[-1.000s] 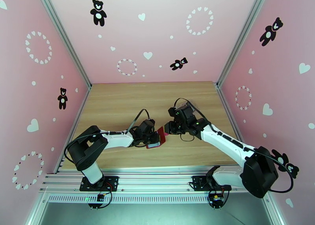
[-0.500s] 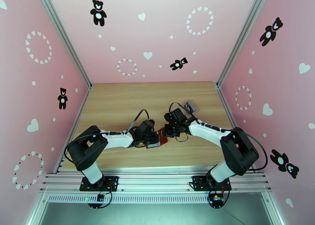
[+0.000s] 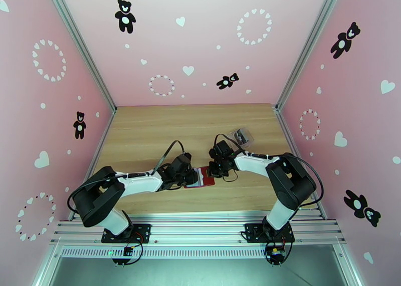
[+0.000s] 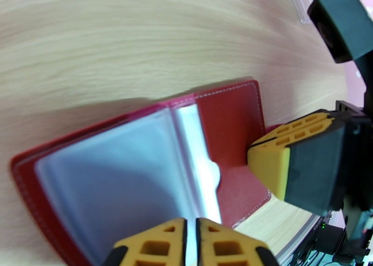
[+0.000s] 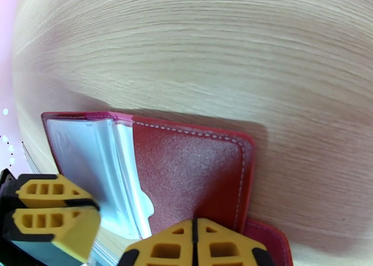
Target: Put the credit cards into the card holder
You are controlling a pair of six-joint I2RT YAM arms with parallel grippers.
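walls [image 3: 200,41]: pink (bears, hearts) | table [image 3: 150,126]: light wood | frame [image 3: 79,41]: aluminium

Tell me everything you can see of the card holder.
The card holder is dark red, leather-like with pale stitching, lying open and flat on the wooden table. Clear glossy plastic sleeves fan from its spine. A snap tab sticks out at one edge. The left hand, shut, appears to pinch the sleeves' edge; the right hand, shut, sits at the cover's edge beside the tab.
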